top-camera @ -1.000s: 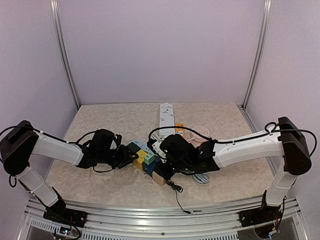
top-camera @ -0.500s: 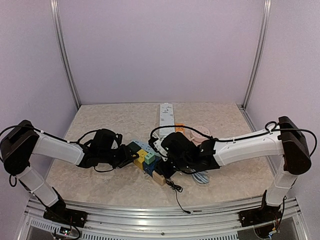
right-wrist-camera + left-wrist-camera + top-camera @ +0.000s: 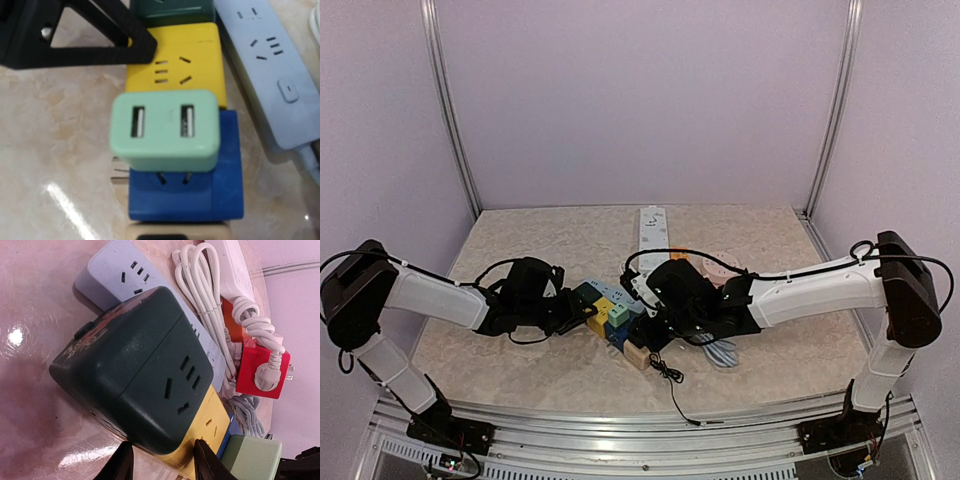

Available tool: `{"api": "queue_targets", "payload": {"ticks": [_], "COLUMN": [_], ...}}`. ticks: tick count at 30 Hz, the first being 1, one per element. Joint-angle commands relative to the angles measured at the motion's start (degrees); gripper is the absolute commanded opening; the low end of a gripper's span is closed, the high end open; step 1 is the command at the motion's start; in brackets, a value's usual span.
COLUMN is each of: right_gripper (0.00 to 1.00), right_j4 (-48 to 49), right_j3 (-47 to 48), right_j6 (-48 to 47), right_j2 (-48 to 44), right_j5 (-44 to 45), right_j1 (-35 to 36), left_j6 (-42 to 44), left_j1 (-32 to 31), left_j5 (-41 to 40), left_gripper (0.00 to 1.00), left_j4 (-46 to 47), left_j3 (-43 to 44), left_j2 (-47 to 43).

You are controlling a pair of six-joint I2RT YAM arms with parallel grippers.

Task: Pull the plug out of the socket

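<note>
The plug (image 3: 165, 130) is a mint-green USB charger standing on the blue socket cube (image 3: 220, 195), with its prongs out of sight. That cube is part of a row with a yellow cube (image 3: 200, 70), a dark green cube (image 3: 125, 365) and a beige cube (image 3: 638, 355). My left gripper (image 3: 164, 462) is closed across the dark green and yellow end of the row, one finger (image 3: 100, 40) lying against the yellow cube. My right gripper (image 3: 648, 325) hovers over the plug (image 3: 618, 315); its fingers do not show in its own view.
A pale blue power strip (image 3: 270, 75) lies just behind the cubes. Farther back are a white strip (image 3: 652, 230) with its coiled cord, and a red cube (image 3: 260, 370). A grey cable coil (image 3: 722, 352) and a thin black cable (image 3: 670, 385) lie near the front.
My right wrist has turned slightly over the cubes. The left arm and the socket row have stayed in place.
</note>
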Motion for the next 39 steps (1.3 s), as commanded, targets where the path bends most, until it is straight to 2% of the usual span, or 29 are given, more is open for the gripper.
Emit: {"api": "queue_targets", "payload": {"ticks": [1,24,32,39], "right_gripper": [0.0,0.0,0.0,0.0], "right_j4": [3.1,-12.5,-11.4,-6.0], "right_j3": [-0.2,11.7,11.6,8.1], "right_j6": [0.6,-6.2,-5.5,-2.5], "right_j2": [1.1,8.5,8.2,5.6], "right_j5": [0.0,21.0,19.2,9.9], "right_j1": [-0.1,7.8,7.8,5.5], "left_j6": [1.5,1.5,1.7,2.1], "left_j1": [-1.3,-1.3,-1.3,-1.3], "left_j5": [0.2,0.0,0.0,-0.2], "left_gripper": [0.4,0.4,0.4,0.4], "left_j4": [-5.9,-6.2,-6.6,-7.1], "left_j3": [-0.3,-0.1,0.1,0.3], "left_j2": [2.3,3.1,3.0,3.1]}}
